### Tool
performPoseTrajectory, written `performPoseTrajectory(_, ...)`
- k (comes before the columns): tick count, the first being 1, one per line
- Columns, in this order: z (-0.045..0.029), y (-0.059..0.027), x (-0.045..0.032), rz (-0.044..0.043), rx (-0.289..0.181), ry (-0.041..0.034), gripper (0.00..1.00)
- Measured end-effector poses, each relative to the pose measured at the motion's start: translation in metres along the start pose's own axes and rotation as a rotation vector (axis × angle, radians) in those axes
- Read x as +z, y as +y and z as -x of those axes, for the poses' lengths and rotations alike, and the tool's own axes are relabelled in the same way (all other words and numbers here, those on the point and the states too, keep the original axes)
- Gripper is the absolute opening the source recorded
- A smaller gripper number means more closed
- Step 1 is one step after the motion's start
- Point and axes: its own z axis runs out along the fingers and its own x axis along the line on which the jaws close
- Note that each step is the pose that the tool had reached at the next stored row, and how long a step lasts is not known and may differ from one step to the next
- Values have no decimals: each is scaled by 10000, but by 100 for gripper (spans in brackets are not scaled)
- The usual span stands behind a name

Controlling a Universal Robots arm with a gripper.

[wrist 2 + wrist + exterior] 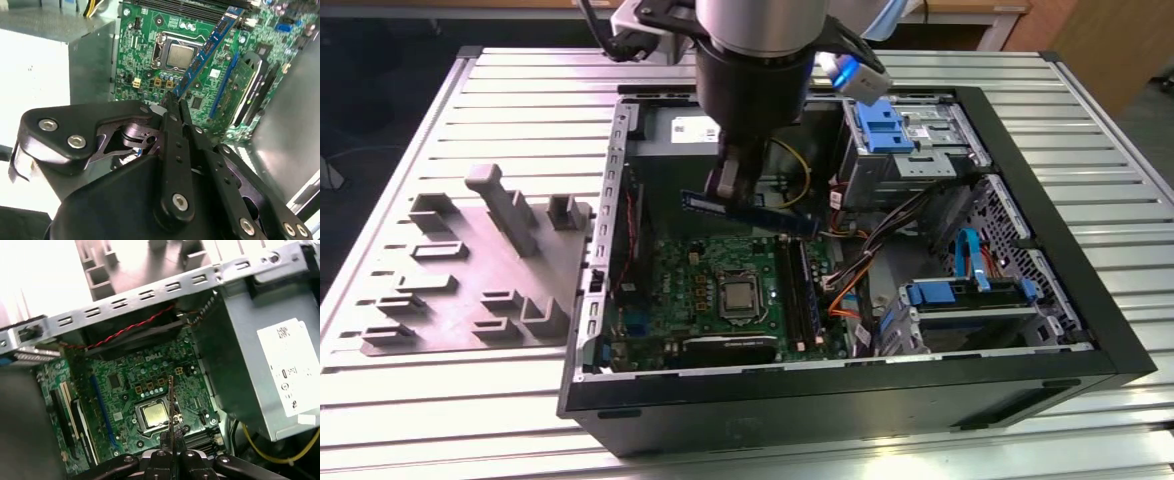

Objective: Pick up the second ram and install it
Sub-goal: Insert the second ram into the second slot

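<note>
My gripper (727,188) is shut on the second ram (754,213), a thin blue-green strip held level above the green motherboard (707,275) inside the open computer case (854,395). In the second wrist view the ram (207,47) juts out from the gripper (172,100) over the processor socket (177,55). It appears edge-on in the first wrist view, where the ram (171,400) rises from the gripper (172,442) above the socket (154,414). The long black memory slots (801,290) lie on the board toward the exterior view's right of the ram.
A grey power supply (260,355) fills the case corner beside the arm. Blue-latched drive cages (881,125) (961,295) and loose cables (854,275) crowd the exterior view's right side. A grey parts fixture (480,270) stands on the slatted table at the left.
</note>
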Motion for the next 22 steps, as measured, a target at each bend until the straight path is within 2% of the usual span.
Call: performPoseTrajectory(22, -1, -3, 51, -91, 3999, -206, 13)
